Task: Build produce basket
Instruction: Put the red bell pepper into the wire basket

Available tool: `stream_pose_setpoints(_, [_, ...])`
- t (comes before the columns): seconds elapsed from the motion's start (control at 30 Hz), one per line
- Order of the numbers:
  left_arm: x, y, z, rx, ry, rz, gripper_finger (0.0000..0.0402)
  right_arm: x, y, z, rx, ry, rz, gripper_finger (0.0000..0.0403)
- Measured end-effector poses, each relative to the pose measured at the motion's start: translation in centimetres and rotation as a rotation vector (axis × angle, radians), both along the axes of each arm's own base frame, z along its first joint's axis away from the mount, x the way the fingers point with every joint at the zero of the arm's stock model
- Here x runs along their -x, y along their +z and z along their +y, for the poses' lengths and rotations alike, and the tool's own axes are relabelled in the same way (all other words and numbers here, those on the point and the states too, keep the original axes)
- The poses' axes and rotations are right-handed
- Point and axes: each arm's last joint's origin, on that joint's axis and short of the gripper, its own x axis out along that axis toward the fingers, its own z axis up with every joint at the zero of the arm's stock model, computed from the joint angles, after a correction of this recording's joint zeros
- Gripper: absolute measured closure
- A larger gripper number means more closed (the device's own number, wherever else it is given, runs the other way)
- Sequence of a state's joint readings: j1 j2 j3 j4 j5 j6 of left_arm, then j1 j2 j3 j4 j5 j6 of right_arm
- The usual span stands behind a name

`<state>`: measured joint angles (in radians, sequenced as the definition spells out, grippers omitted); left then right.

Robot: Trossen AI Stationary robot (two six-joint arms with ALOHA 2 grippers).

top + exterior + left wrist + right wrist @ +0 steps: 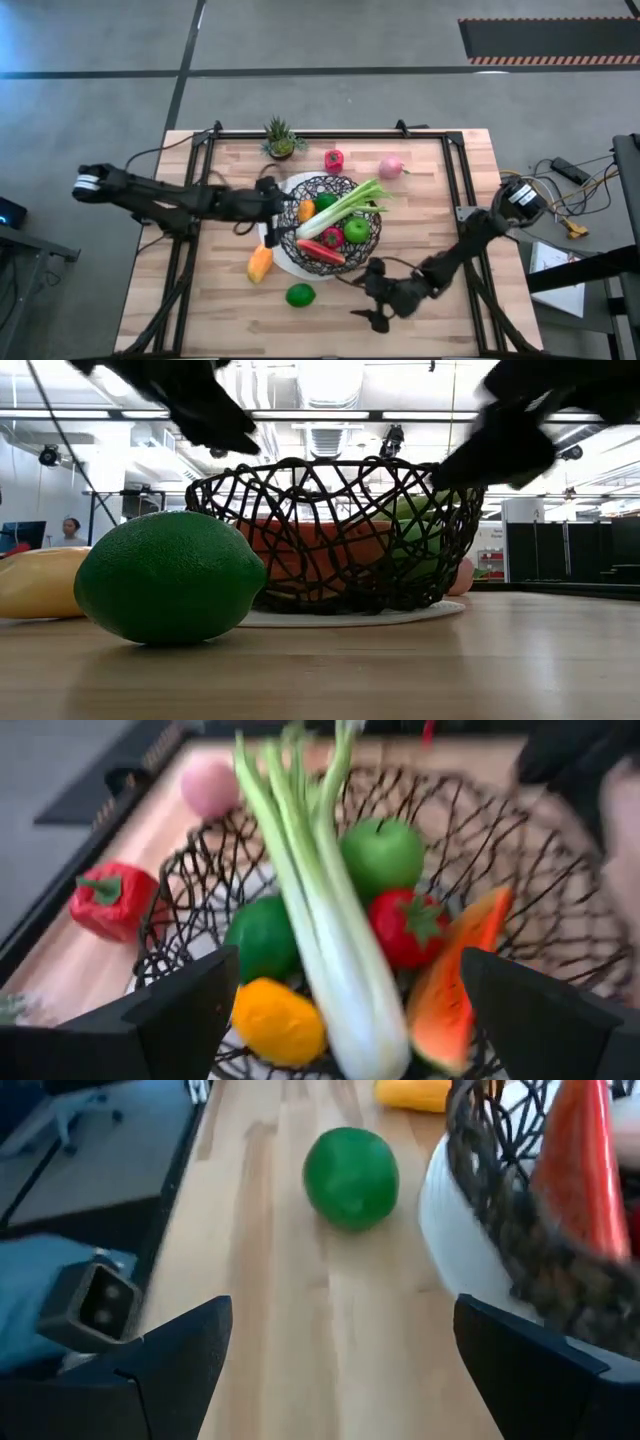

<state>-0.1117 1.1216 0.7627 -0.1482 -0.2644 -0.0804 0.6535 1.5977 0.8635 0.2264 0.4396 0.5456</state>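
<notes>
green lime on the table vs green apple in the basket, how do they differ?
The lime lies loose on the bare wood outside the basket; the apple sits inside it among other produce. The lime is darker green, the apple paler and yellower. The apple lies beside the celery; the lime touches nothing. Both are round and green.

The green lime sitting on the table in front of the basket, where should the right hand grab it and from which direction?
Grip the lime across its round middle, coming straight down; it lies alone on bare wood, clear of the basket, and the open right hand is beside it.
</notes>
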Motion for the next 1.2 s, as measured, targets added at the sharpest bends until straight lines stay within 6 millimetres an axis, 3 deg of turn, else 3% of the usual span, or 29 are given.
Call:
stream_pose_setpoints(0.2, [3.7,-1.1,-1.0,0.033,0.033,-0.242,0.0041,-2.8,2.2,-3.7,0.041,0.088,-0.128,0.0040])
stream_pose_setpoints(0.47, [5.9,-2.2,-0.4,0.007,0.136,-0.306,0.0041,-5.5,7.0,-10.5,0.158,-0.088,-0.244,0.0040])
stream_pose_setpoints(0.7, [6.0,-3.3,-0.3,-0.028,0.164,-0.269,0.0041,-8.2,10.8,-17.3,0.278,-0.350,-0.040,0.0040])
stream_pose_setpoints(0.9, [5.6,-4.7,0.6,-0.190,0.306,-0.186,0.0041,-10.0,10.1,-25.2,0.257,-0.529,0.155,0.0051])
stream_pose_setpoints(1.03, [5.3,-3.9,1.8,-0.208,0.337,-0.245,0.0041,-10.5,9.1,-30.2,0.208,-0.561,0.207,0.0084])
stream_pose_setpoints(1.2, [5.1,-2.7,3.0,-0.111,0.309,-0.340,0.0041,-9.6,8.8,-35.2,0.068,-0.643,0.255,0.0125])
